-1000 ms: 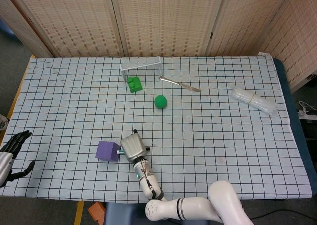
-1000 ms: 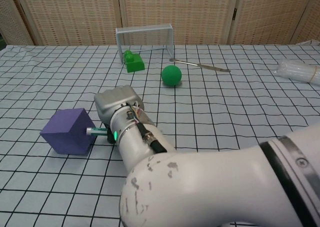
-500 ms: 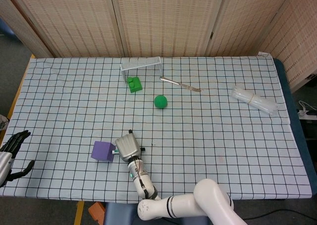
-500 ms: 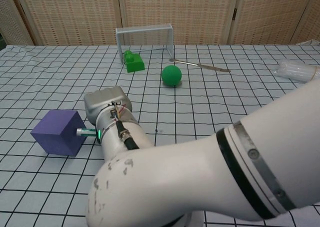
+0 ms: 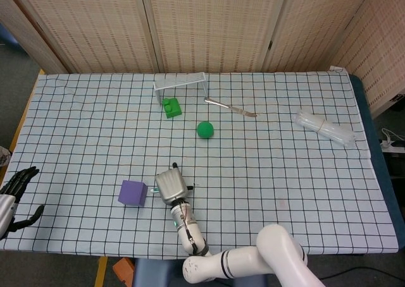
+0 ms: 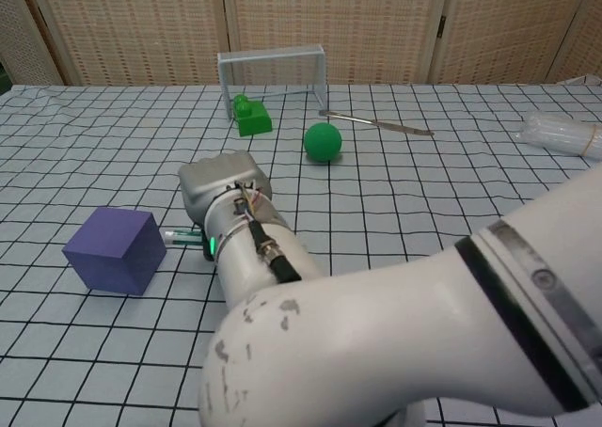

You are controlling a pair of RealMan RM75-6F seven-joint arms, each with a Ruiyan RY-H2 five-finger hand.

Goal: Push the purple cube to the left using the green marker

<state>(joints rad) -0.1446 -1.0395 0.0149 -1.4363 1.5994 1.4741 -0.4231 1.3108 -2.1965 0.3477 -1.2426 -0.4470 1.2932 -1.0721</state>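
Observation:
The purple cube [image 5: 132,193] [image 6: 110,250] sits on the checked cloth near the front left of the table. My right hand [image 5: 171,185] [image 6: 221,190] is just to its right and grips the green marker [image 6: 181,239] [image 5: 152,189], which lies level and points left at the cube. The marker's tip stands a small gap away from the cube's right face. Most of the marker is hidden inside the hand. My black left hand [image 5: 16,195] hangs off the table's left edge, fingers apart and holding nothing.
At the back stand a small white goal frame [image 5: 180,83] [image 6: 273,70] and a green block [image 5: 171,107] [image 6: 251,117]. A green ball [image 5: 205,129] [image 6: 323,142], a metal knife [image 5: 231,107] [image 6: 376,122] and a clear plastic bottle [image 5: 324,128] [image 6: 564,134] lie further right.
The right hand first pushed the cube a little to the left with the marker, then drew back to the right, so the tip has come off the cube.

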